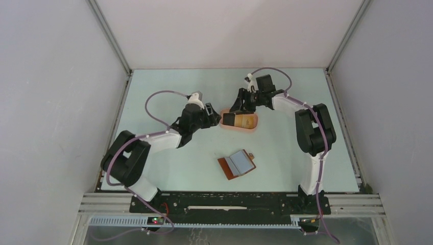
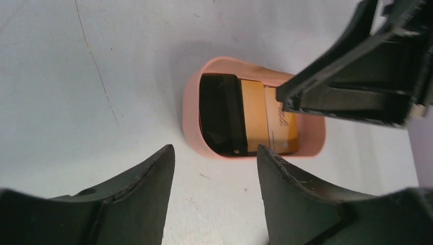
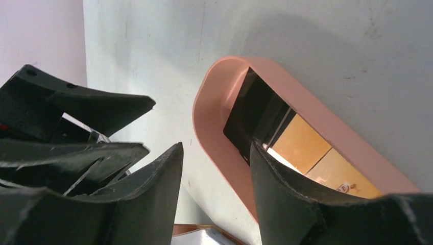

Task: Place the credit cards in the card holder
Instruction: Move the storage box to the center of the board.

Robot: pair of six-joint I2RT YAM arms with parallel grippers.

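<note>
At the left gripper: parted to a middling gap, gripping nothing, hanging just short of the rounded end of the pink tray. At the right gripper: likewise parted and empty, straddling the tray's wall, one finger outside and the other over the inside; cannot tell whether touching.

Just beyond both sets of fingers, inside the tray: the credit cards, namely a black card at the end nearest the left gripper and a tan card next to it. Cannot tell whether edge to edge or overlapping.

Probably light, thin, stiff and slick, so little to pinch while lying flat between walls. Best taken by a free edge: tip the black card up against the wall, then close across its two faces, gently enough to avoid skating it away.

Well apart, nearer the arm bases on the table: the card holder, lying open with pockets up, untouched by either gripper.
</note>
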